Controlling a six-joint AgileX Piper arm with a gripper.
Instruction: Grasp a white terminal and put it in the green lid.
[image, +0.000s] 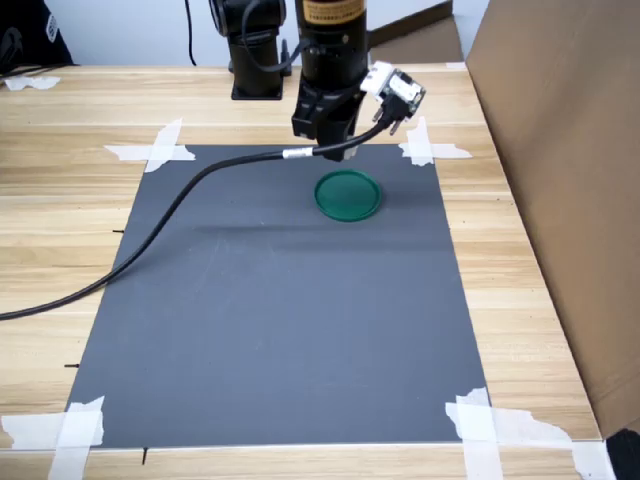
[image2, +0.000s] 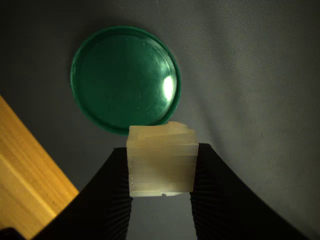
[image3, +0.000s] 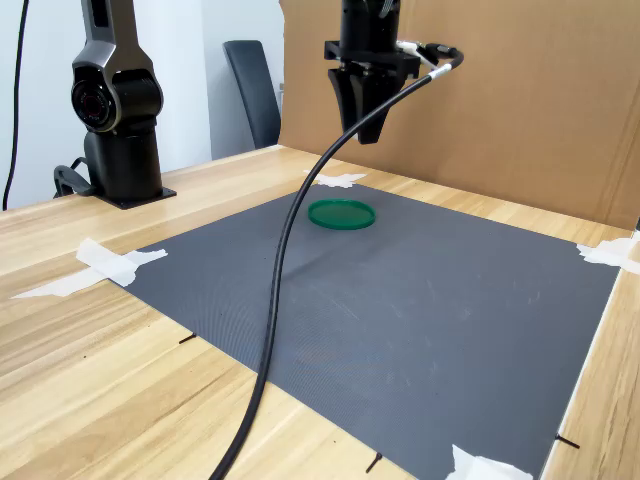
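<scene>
Gripper (image2: 161, 187): clenched on white terminal (image2: 162, 160), held in the air above the grey mat (image: 280, 330). Green lid (image: 347, 194): empty, flat on mat near its far edge

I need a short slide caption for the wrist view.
Gripper holding a small white plastic terminal above the empty round green plastic lid.

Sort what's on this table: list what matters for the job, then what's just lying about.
Job:
white terminal, clamped in the gripper
green lid, empty on the mat

Lying about:
grey mat
white tape strips at its corners
black cable
cardboard panel
</scene>
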